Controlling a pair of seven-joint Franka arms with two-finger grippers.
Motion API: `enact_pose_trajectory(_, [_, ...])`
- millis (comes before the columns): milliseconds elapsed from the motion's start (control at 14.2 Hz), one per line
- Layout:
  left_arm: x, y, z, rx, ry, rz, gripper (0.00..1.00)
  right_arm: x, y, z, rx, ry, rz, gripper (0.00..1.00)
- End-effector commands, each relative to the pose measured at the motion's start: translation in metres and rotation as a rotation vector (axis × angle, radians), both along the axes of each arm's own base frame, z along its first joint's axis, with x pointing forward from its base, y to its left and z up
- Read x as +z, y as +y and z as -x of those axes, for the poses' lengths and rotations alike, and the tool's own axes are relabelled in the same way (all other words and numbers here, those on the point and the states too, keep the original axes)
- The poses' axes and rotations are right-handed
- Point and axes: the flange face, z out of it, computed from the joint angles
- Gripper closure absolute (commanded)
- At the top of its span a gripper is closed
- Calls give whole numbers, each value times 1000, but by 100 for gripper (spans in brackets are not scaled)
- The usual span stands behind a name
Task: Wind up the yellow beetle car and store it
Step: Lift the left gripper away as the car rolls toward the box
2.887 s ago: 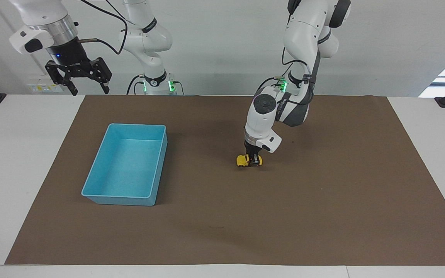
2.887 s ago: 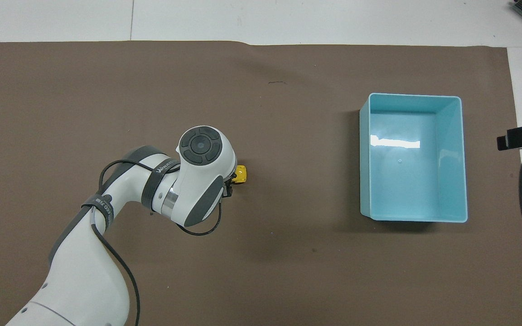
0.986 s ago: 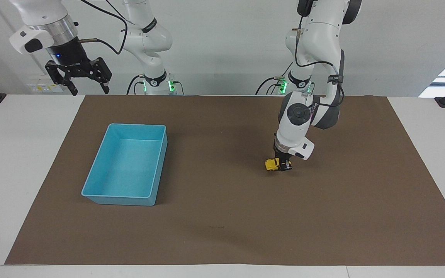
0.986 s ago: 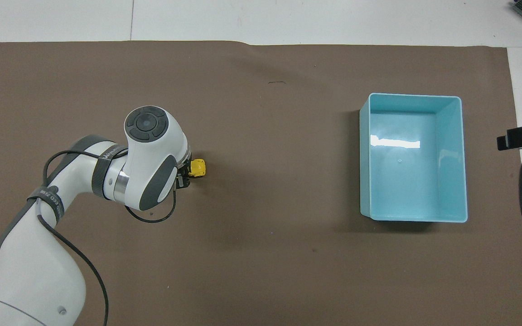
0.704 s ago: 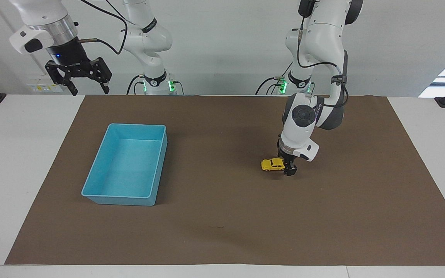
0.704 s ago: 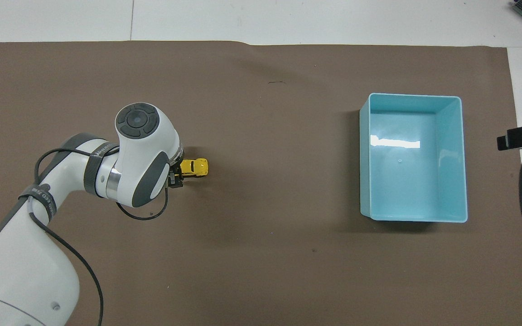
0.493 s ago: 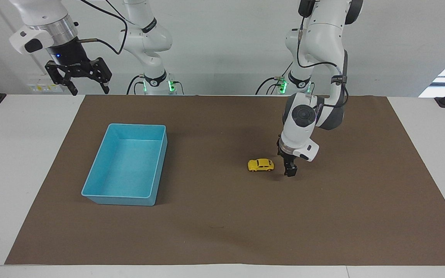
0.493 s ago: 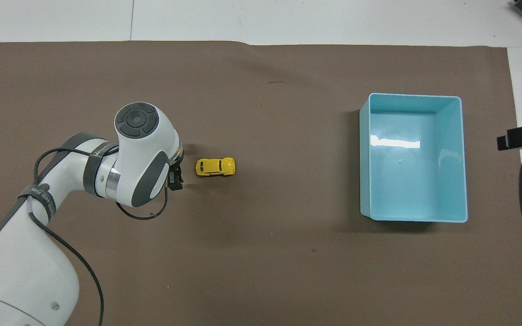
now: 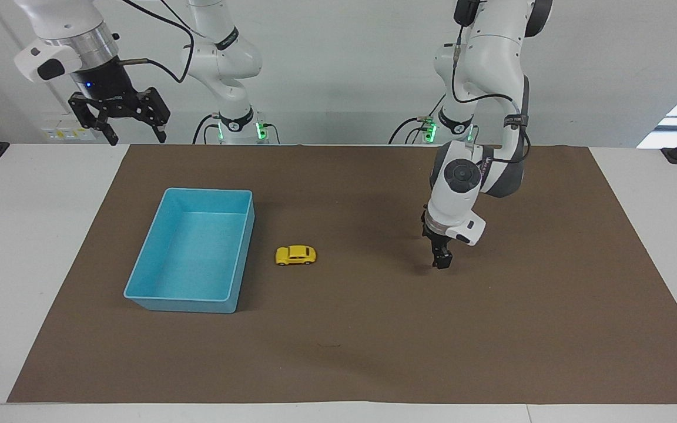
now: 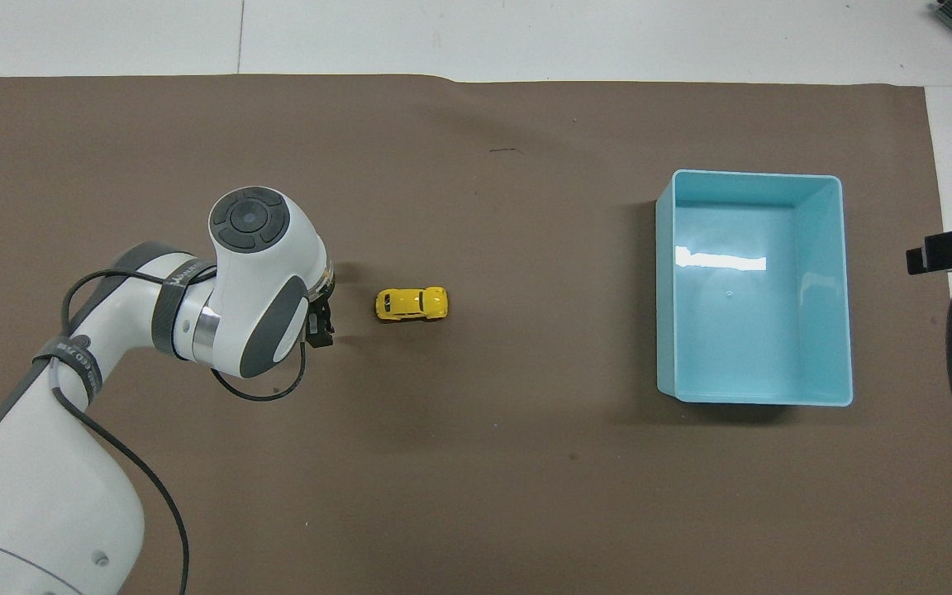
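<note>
The tiny bright yellow beetle-shaped toy car [image 9: 295, 255] is sitting on its wheels on the brown paper mat [image 9: 374, 341], free of both grippers, between the light-blue rectangular plastic bin [image 9: 245, 247] and the left gripper [image 9: 441, 258]. The two views are not agreeing on how close it is to each. In the facing view it is standing near the bin's wall and well apart from the left gripper, while in the overhead view the car [image 10: 411, 303] is lying close to the left gripper [image 10: 321, 326] and well apart from the bin [image 10: 753, 330]. Its long side is running along the table's length.

The left gripper is hanging low over the mat toward the left arm's end, pointing down and holding nothing. It is showing edge-on in the facing view and is mostly hidden under the white wrist in the overhead view, so I cannot tell how its jaws are standing.

The right gripper [image 9: 137, 138] is waiting raised over the white table [image 9: 21, 235] edge near its own base, jaws spread wide and empty. The bin is holding nothing that can be seen.
</note>
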Motion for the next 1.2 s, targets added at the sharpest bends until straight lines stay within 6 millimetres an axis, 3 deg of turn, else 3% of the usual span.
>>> enact_pose_trajectory(0, [7,4,1,-14,-9,-11,0,3,-1,5,-14,0,11,0])
enact_pose_trajectory(282, [11,4,-1,-17,-18,-9,0,2,0,5,-11,1,11,0])
enact_pose_trajectory(775, [51,22,-14,-79,-78,16,0,2,-5,6,-18,5,7,0])
enact_pose_trajectory(1127, [77,36,-20,-211,-89,20,0,3,15,5,5,-1,-21,0])
